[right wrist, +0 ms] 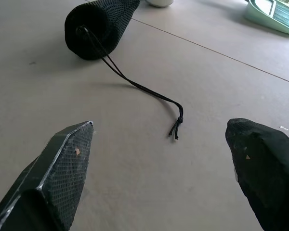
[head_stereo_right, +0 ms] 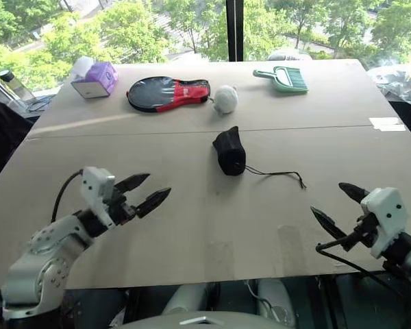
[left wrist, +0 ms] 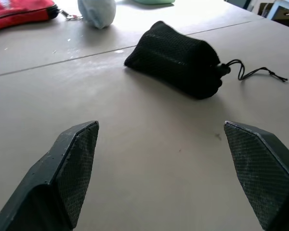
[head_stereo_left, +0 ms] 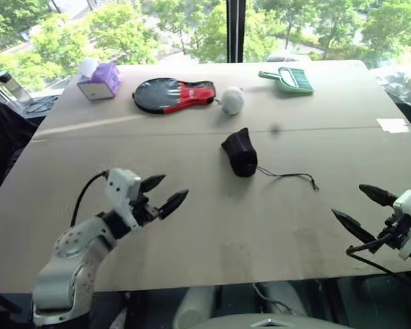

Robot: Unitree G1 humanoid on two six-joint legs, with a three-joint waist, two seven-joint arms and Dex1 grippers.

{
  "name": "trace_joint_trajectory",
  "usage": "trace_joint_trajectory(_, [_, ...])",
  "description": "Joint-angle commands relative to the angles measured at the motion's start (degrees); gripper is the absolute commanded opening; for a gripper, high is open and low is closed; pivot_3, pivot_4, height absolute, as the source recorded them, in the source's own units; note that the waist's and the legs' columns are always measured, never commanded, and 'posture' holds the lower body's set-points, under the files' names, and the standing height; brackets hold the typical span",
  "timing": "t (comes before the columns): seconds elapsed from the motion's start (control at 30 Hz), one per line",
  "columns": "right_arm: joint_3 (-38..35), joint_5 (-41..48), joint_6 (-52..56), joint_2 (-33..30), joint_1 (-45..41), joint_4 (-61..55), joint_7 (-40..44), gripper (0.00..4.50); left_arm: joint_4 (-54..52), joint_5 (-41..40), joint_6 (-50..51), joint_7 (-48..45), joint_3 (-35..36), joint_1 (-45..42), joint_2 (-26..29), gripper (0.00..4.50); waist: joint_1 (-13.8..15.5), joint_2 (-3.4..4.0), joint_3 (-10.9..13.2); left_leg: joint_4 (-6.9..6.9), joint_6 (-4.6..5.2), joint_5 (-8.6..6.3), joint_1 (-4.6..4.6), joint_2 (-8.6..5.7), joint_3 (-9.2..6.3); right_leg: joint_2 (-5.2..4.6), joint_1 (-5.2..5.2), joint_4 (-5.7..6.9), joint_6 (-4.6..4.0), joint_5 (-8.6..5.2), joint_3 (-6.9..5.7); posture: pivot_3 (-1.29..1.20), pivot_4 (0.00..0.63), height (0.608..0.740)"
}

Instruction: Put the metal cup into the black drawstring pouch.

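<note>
The black drawstring pouch (head_stereo_left: 240,152) lies on its side near the middle of the tan table, bulging in a rounded shape, its mouth drawn tight. Its thin cord (head_stereo_left: 288,176) trails toward my right. The metal cup is hidden from view. My left gripper (head_stereo_left: 175,187) hovers open and empty over the near left of the table, pointing at the pouch (left wrist: 176,60) from some way off. My right gripper (head_stereo_left: 348,199) stands open and empty at the near right edge, with the cord's knotted end (right wrist: 177,126) lying ahead of it. Neither gripper touches the pouch.
At the back of the table lie a black-and-red paddle case (head_stereo_left: 175,94), a white ball (head_stereo_left: 232,100), a green dustpan brush (head_stereo_left: 289,79) and a purple tissue box (head_stereo_left: 99,81). A strip of white tape (head_stereo_left: 393,125) sits at the right edge.
</note>
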Motion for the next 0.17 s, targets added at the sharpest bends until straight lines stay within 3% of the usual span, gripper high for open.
trace_joint_trajectory(0.03, [-2.5,-0.9,-4.0,1.0,2.7,-0.2,-0.9,4.44,-3.7,-2.6,-1.6,1.3,2.4,0.7,0.4,4.27,0.8,0.00,0.0,0.00,0.00,0.00,-0.01,0.00,-0.01,-0.01,0.00,0.00,0.00,0.00,-0.01,0.00,0.150,0.740])
trace_joint_trajectory(0.17, [-2.1,-2.6,-6.7,1.2,4.2,1.2,-2.1,4.44,-4.1,-3.6,-2.1,2.3,2.3,1.7,0.5,4.27,0.8,0.02,0.0,-0.18,-0.02,0.00,0.00,0.00,-0.01,-0.02,-0.01,-0.12,-0.01,0.00,-0.01,0.00,0.150,0.740])
